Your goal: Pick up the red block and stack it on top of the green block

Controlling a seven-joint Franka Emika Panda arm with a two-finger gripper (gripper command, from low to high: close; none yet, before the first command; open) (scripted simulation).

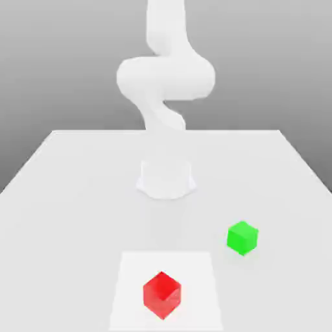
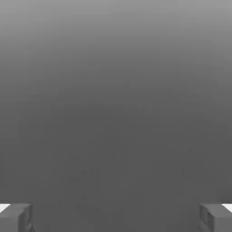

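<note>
We find the end effector point(image 2: 116, 217) with its two grey fingertips point(image 2: 16, 217) standing at opposite edges of the hand view, spread to their full width, with nothing between them. Beyond the tips we see plain grey background.

In the exterior view we record the white robot arm point(image 1: 165, 74) rising from its round base point(image 1: 166, 178) at the middle of the pale, flat bench point(image 1: 65, 188). The arm bends back above the base, and its upper part leaves the frame at the top, so we cannot place the blocks against the end effector itself in that view.

The small, glossy bright red cube point(image 1: 161, 295) rests on the bench in front of the arm's base, nearer the camera, on a lighter square patch point(image 1: 194, 272) of the surface. It stands with one corner edge turned toward the camera. The small bright green cube point(image 1: 242, 237) rests on the bench toward the exterior view's right, farther back than the red cube and off the lighter patch. The two cubes are apart and not touching. Both sit free on the bench, well apart from the arm, and neither is gripped.
</note>
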